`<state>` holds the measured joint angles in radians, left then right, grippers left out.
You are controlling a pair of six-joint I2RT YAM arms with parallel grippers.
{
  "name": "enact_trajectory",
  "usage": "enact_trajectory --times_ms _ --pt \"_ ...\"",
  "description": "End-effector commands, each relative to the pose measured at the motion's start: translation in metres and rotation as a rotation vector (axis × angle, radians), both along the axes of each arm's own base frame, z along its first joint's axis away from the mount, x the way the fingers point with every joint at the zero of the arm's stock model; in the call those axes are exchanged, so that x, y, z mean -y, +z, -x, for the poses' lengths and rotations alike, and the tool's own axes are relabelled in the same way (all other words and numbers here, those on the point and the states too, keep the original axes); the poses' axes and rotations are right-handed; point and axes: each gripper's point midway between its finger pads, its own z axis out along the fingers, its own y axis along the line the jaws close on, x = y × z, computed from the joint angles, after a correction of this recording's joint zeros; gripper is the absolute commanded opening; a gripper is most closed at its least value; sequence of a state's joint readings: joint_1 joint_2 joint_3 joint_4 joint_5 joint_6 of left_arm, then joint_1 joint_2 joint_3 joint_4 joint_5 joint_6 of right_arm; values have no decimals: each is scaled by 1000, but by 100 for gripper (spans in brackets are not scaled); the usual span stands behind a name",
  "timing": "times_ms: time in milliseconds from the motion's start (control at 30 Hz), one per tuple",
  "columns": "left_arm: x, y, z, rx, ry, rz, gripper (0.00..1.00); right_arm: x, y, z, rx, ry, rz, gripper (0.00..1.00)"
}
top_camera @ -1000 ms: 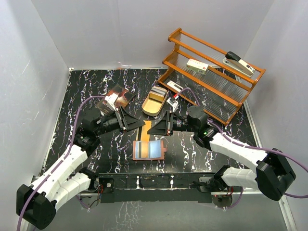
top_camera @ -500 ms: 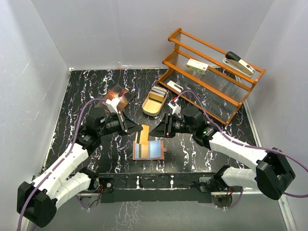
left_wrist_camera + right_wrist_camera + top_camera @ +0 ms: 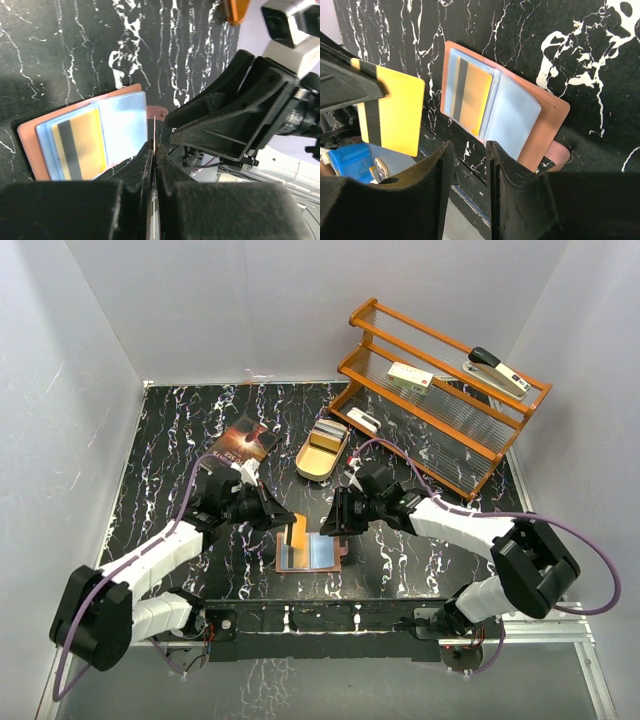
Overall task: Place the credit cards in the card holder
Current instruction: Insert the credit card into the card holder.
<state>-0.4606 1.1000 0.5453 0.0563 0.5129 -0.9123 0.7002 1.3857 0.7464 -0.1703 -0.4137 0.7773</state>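
The card holder (image 3: 312, 554) lies open and flat on the black marbled table near its front edge, with one gold credit card (image 3: 472, 95) tucked in its left clear pocket. My left gripper (image 3: 287, 524) is shut on a second gold credit card (image 3: 297, 532), held upright just above the holder's left half. In the left wrist view that card (image 3: 155, 131) shows edge-on between the shut left gripper's (image 3: 155, 150) fingers. My right gripper (image 3: 325, 526) stands open and empty a little right of the card, over the holder (image 3: 547, 117). The right gripper's (image 3: 468, 149) fingers are apart from the held card (image 3: 395, 117).
A tan oval tin (image 3: 322, 450) with something in it sits behind the grippers. A dark book (image 3: 244, 439) lies at back left. A wooden rack (image 3: 440, 390) at back right carries a stapler (image 3: 497, 370) and a white box (image 3: 410, 377). The table's front edge runs just below the holder.
The right gripper opened and let go of the gold card; the left gripper shut on it. Both grippers then came forward and down to the card holder.
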Motion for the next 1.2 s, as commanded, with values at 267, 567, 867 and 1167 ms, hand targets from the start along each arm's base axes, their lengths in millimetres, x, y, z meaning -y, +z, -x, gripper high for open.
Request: enact_trajectory --times_ms 267,567,867,1167 --pt "9 -37 -6 -44 0 25 0 -5 -18 -16 30 48 122 28" --pt "12 -59 -2 -91 -22 16 0 5 -67 -5 -53 76 228 23" --pt "12 -73 4 -98 -40 18 0 22 -92 1 -80 71 320 16" --pt "11 -83 6 -93 -67 -50 0 28 -90 6 -77 41 310 15"
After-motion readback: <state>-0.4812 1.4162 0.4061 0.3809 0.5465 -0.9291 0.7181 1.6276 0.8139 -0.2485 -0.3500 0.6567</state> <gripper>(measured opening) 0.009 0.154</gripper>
